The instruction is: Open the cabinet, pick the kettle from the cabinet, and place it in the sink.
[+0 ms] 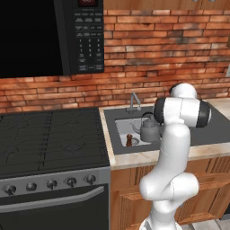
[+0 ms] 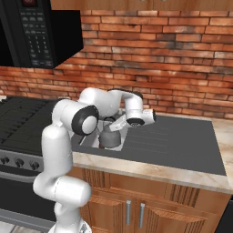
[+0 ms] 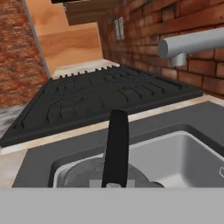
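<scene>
Kettle [image 3: 105, 174] handle pinched in the fingers, down in the sink [image 3: 183, 153].
One kettle sits inside the one grey basin, right under the fingers, which are squeezed tight on its black handle. One faucet [image 3: 192, 43] hangs just above; the black stovetop [image 3: 100, 96] lies beyond the counter [image 1: 143, 158] edge.
</scene>
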Robot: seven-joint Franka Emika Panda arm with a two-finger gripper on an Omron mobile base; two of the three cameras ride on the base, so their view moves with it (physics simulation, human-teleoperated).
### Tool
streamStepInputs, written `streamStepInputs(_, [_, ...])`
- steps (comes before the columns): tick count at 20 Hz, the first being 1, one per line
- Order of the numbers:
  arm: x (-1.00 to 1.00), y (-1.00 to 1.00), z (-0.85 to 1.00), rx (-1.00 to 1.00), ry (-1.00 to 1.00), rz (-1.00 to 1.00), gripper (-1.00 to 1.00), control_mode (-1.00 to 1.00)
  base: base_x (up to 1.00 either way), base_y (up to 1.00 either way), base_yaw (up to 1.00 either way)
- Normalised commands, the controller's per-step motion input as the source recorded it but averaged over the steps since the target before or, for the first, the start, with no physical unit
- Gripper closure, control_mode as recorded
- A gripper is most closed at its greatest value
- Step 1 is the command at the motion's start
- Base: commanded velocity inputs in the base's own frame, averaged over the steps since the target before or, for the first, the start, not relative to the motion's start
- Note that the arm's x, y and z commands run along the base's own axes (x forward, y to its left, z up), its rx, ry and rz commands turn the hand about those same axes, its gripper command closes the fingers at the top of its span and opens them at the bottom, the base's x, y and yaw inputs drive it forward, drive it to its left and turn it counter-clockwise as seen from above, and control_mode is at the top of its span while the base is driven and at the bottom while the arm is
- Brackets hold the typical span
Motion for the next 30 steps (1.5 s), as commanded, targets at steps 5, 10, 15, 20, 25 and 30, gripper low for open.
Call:
streamStepInputs(5, [0.17, 0.10, -0.13, -0.12, -0.05, 0.00, 1.00, -1.00, 0.00, 0.00, 0.00])
streamStepInputs(10, [0.19, 0.09, -0.11, -0.10, -0.09, -0.02, 1.00, -1.00, 0.00, 0.00, 0.00])
streamStepInputs(15, [0.14, 0.01, -0.10, -0.09, -0.07, -0.04, 1.00, -1.00, 0.00, 0.00, 0.00])
streamStepInputs(20, [0.07, 0.00, -0.13, -0.08, -0.05, -0.07, 1.00, -1.00, 0.00, 0.00, 0.00])
streamStepInputs(25, [0.13, 0.00, -0.13, -0.05, -0.01, -0.08, 1.00, -1.00, 0.00, 0.00, 0.00])
streamStepInputs(30, [0.14, 0.00, -0.11, -0.01, -0.02, -0.09, 1.00, -1.00, 0.00, 0.00, 0.00])
